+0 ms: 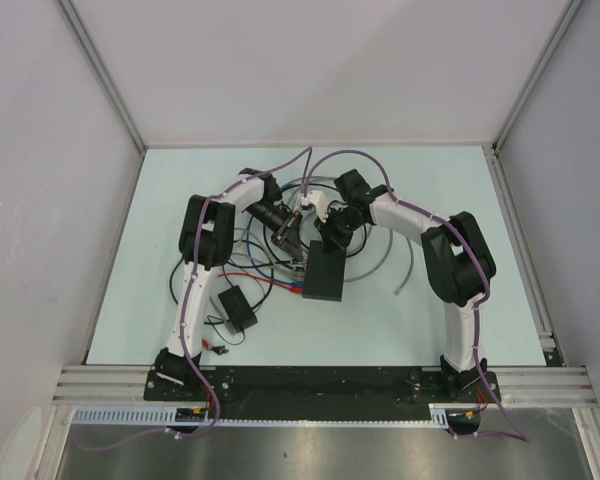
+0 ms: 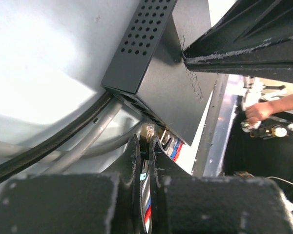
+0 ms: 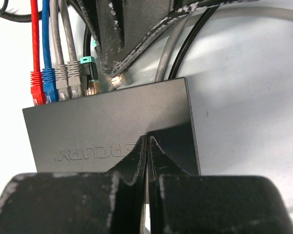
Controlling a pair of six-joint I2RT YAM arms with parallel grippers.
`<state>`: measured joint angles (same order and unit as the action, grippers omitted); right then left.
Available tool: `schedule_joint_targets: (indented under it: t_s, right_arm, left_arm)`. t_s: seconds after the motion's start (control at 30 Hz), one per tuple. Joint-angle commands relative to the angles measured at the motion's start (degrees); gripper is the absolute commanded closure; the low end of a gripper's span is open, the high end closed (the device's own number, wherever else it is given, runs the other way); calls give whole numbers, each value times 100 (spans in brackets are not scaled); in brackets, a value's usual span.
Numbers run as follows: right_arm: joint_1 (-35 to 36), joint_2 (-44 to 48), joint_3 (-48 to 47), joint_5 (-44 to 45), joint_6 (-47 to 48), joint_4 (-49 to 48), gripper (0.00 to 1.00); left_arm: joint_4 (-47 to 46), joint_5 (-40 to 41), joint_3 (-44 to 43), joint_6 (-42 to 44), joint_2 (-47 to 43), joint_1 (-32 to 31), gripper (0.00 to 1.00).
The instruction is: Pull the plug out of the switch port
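The switch box (image 1: 325, 277) lies flat near the middle of the desk (image 1: 430, 200), a little toward the near edge. The switch port (image 2: 136, 102) row is on its long side, which is turned to the left edge of the desk.

The left gripper (image 2: 144, 139) stands at this side. Its jaws are closed on the plug (image 3: 117, 81), a clear one at the end of the row. The tip of the plug is at the port edge. Whether it sits inside or is just out, the pictures do not tell.

The right gripper (image 3: 146, 139) has its jaws closed together with nothing between them. Its tips rest on the top face of the box.

In the same row, a red plug (image 3: 37, 88), a blue plug (image 3: 49, 84), two grey plugs (image 3: 68, 82) and a green-collared plug (image 3: 89, 73) are seated side by side. A small black box (image 1: 236, 308) with thin wires lies nearer the left near corner, apart from the switch box.
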<state>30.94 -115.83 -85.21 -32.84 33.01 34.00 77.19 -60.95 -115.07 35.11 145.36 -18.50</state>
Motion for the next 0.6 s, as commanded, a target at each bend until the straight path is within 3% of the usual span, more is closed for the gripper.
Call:
schedule_joint_targets:
  t_s: [0.0, 0.1, 0.23, 0.33, 0.37, 0.47, 0.57]
  right_arm:
    - [88, -370, 303, 331, -6, 784, 100]
    - [79, -396, 286, 340, -6, 784, 100]
    - [61, -405, 286, 340, -23, 784, 100]
    - [61, -414, 277, 340, -32, 784, 100]
    - [61, -414, 268, 340, -23, 775, 100]
    - [61, -440, 250, 340, -41, 775, 100]
    - [61, -440, 233, 357, -50, 784, 100]
  left_arm:
    - [-484, 415, -428, 163, -420, 57, 99]
    - [-425, 855, -482, 276, -701, 127, 99]
    - [383, 1181, -456, 1031, -860, 250, 95]
    - [543, 1375, 44, 1358, -1158, 277, 68]
    - [317, 1358, 507, 1314, -1568, 312, 56]
    - [-957, 1313, 1500, 832, -2386, 374, 45]
    - [-2177, 1550, 2274, -125, -3389, 374, 43]
